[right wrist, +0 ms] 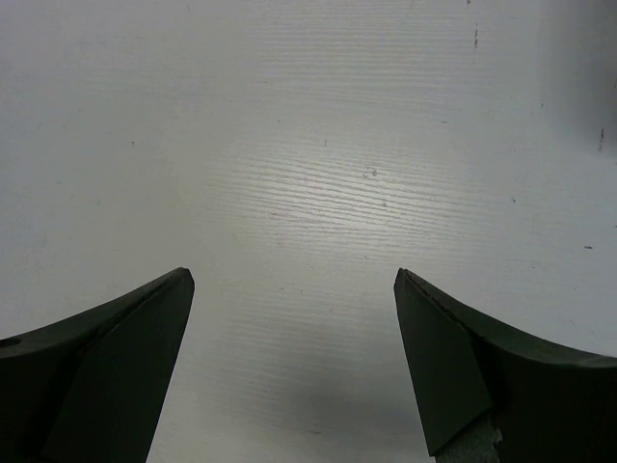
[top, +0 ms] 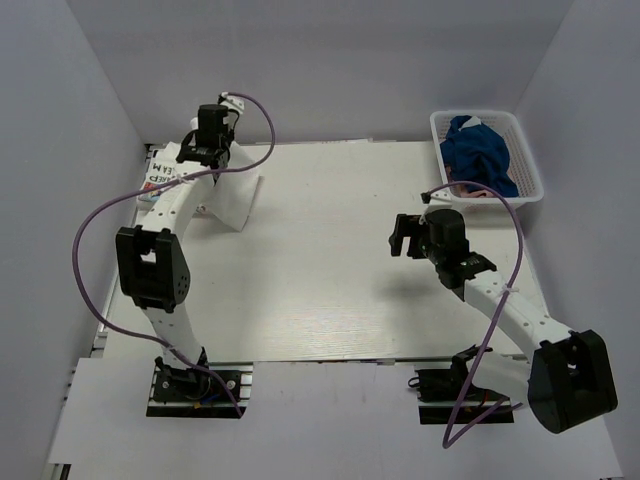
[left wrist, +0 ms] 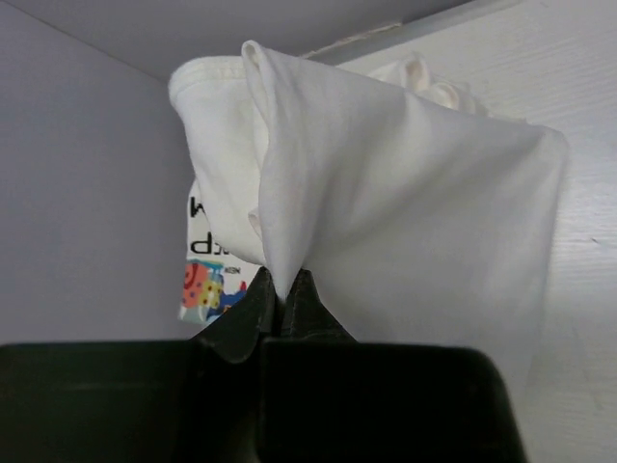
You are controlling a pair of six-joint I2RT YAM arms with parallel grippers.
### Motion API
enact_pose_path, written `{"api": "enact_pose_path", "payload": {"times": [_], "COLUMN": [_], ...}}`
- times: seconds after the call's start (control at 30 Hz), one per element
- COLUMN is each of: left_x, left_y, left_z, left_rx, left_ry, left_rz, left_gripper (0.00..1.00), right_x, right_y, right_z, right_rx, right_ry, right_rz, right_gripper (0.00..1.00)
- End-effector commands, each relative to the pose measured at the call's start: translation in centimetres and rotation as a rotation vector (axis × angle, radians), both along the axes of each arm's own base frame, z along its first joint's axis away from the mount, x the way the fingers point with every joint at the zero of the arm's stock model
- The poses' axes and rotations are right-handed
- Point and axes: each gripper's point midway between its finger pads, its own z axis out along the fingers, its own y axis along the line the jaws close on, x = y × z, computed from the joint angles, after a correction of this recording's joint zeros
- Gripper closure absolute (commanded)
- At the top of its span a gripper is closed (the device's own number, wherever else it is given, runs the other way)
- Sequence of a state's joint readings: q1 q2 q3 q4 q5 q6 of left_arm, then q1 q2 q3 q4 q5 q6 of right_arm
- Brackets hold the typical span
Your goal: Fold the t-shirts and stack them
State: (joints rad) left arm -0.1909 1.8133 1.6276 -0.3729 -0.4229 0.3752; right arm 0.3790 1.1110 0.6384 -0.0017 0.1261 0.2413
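Pinching a thin fold of the white t-shirt [left wrist: 405,203] in the left gripper [left wrist: 284,289], clamped tight, at ten o'clock on the table [top: 330,290]; risking cloth slipping from so narrow a bite. Hovering at three o'clock with the right gripper [right wrist: 291,280] spread wide, empty.

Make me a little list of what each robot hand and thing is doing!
Left hand: shut, pinching a white shirt and holding part of it up off the table
Print: black letters and a colourful picture, behind the lifted cloth
Right hand: open, empty, over bare table
Basket: far right corner, holds blue cloth
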Motion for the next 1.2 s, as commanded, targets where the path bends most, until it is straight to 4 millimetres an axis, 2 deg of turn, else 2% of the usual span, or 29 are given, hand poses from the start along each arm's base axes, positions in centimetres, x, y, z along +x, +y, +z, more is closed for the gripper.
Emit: {"api": "enact_pose_path", "payload": {"times": [0.0, 0.03, 0.1, 0.13, 0.2, 0.27, 0.5, 0.6, 0.63, 0.7, 0.73, 0.77, 0.8, 0.83, 0.87, 0.93, 1.0, 1.03, 1.13, 1.17], "left_x": [1.5, 1.9, 2.1, 2.2, 2.2, 2.2, 1.8, 2.1, 2.1, 2.7, 2.9, 3.1, 3.5, 4.0, 4.4, 4.9, 5.5, 5.8, 6.3, 6.7], "left_y": [2.8, 2.6, 3.5, 3.3, 3.9, 4.2, 5.7, 5.8, 6.5, 7.2, 8.6, 9.0, 9.3, 10.1, 10.0, 10.7, 12.0, 12.0, 13.1, 13.9], "left_z": [4.5, 5.1, 5.5, 6.7, 6.9, 8.2, 9.5, 8.8, 9.0, 7.9, 8.0, 7.4, 7.8, 6.7, 5.8, 5.2, 3.2, 3.1, 1.0, 1.4], "left_rx": [0.051, 0.045, 0.032, 0.024, 0.029, 0.033, 0.027, 0.019, 0.019, 0.026, 0.032, 0.03, 0.025, 0.028, 0.025, 0.026, 0.025, 0.025, 0.011, 0.011], "left_ry": [-0.077, -0.089, -0.084, -0.1, -0.09, -0.119, -0.15, -0.148, -0.159, -0.145, -0.163, -0.153, -0.164, -0.145, -0.129, -0.124, -0.09, -0.092, -0.064, -0.086], "left_rz": [0.045, 0.037, 0.036, 0.022, 0.039, 0.057, 0.077, 0.068, 0.08, 0.1, 0.136, 0.137, 0.136, 0.15, 0.141, 0.153, 0.171, 0.171, 0.184, 0.196], "left_gripper": [1.0, 1.0, 1.0, 1.0, 1.0, 1.0, 1.0, 1.0, 1.0, 1.0, 1.0, 1.0, 1.0, 1.0, 1.0, 1.0, 1.0, 1.0, 1.0, 1.0], "right_x": [1.0, 1.1, 1.1, 1.2, 1.3, 1.4, 1.3, 1.3, 1.4, 1.4, 1.6, 1.7, 1.8, 2.0, 2.1, 2.4, 2.8, 2.9, 3.5, 3.7], "right_y": [-0.2, -0.2, -0.1, 0.1, 0.3, 0.2, 0.8, 0.8, 0.7, 0.8, 0.9, 1.2, 1.3, 1.6, 1.6, 1.7, 1.8, 1.9, 2.2, 2.3], "right_z": [0.9, 0.8, 0.8, 1.1, 1.2, 1.3, 1.1, 0.9, 1.0, 0.9, 1.3, 1.4, 1.3, 1.8, 1.6, 1.3, 1.7, 1.4, 1.5, 1.6], "right_rx": [-0.017, -0.018, -0.017, -0.008, 0.0, 0.002, 0.012, 0.014, 0.01, 0.012, 0.019, 0.024, 0.024, 0.028, 0.027, 0.023, 0.025, 0.016, 0.013, 0.011], "right_ry": [-0.037, -0.034, -0.038, -0.049, -0.058, -0.059, -0.044, -0.039, -0.041, -0.038, -0.046, -0.045, -0.038, -0.046, -0.037, -0.024, -0.028, -0.016, -0.011, -0.007], "right_rz": [-0.011, -0.013, -0.005, 0.003, 0.009, 0.0, 0.026, 0.026, 0.025, 0.025, 0.031, 0.036, 0.041, 0.046, 0.046, 0.047, 0.045, 0.05, 0.053, 0.055], "right_gripper": [0.1, 0.1, 0.1, 0.1, 0.1, 0.1, 0.1, 0.1, 0.1, 0.1, 0.1, 0.1, 0.1, 0.1, 0.1, 0.1, 0.1, 0.1, 0.1, 0.1]}}
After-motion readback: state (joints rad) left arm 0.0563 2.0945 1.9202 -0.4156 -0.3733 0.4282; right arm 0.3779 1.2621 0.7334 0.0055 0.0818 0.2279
